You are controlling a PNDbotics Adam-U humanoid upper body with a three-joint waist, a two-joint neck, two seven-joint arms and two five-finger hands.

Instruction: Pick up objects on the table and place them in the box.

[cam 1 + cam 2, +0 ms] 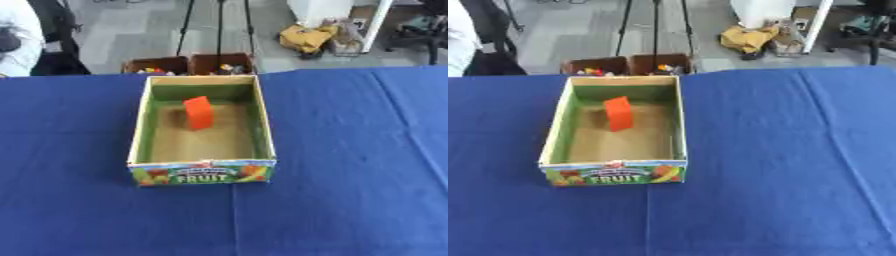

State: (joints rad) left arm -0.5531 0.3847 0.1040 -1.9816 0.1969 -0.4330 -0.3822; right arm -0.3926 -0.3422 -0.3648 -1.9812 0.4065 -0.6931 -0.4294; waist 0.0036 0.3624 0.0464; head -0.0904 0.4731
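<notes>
Orange block (198, 113) upright in box (140, 135) — hands unseen

A blue cloth (350, 150) covered the table. Beyond its far edge stood two brown bins (188, 64), tripod legs (217, 25) and a yellow bag (306, 37) on the floor.

the box (202, 172) sits on the desk (350, 150), left of its middle, open at the top, one short end toward the robot. a block (198, 113) stands upright inside it, in the far half, just short of the back wall. behind the desk's far edge, two bins (191, 64) stand side by side on the floor
</notes>
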